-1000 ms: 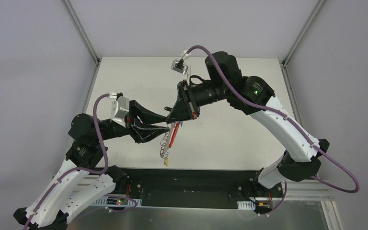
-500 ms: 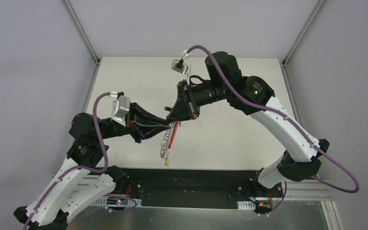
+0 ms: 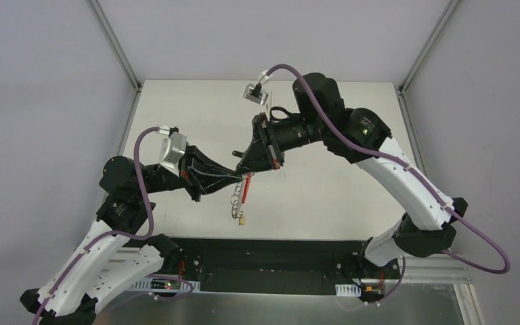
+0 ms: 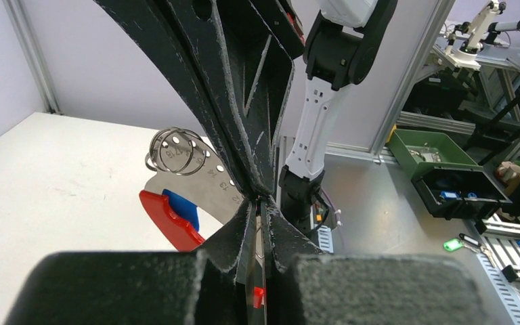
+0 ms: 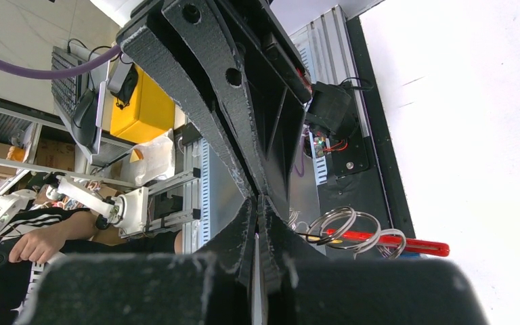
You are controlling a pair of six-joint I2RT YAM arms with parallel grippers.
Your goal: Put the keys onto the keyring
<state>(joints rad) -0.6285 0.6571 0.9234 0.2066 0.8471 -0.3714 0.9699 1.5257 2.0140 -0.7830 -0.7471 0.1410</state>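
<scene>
Quick update from me, the two-arm rig. My left gripper [image 3: 233, 175] has just snapped closed: a second ago its jaws were spread, and now they're pressed together right at the tip of my right gripper [image 3: 247, 169]. In my left wrist view a thin silver strip [image 4: 258, 254] sits in the slit between my fingers; I can't tell if it's a key or a ring. My right jaws are pinched tight on the top of the keyring [image 3: 235, 200], which hangs in the air below them, red strap [image 3: 245, 190] beside the rings and tag [image 3: 242, 218] lowest. The tag has shifted a little, so the bunch has swung a bit.

I reckon that means both grippers hold the same top end and the right can let go. Something blue [image 4: 184, 210], maybe a key head, hides behind the strap.

The table [image 3: 325, 196] is open all round, but the tag dangles near its front edge, and my fingertips are nearly touching.
</scene>
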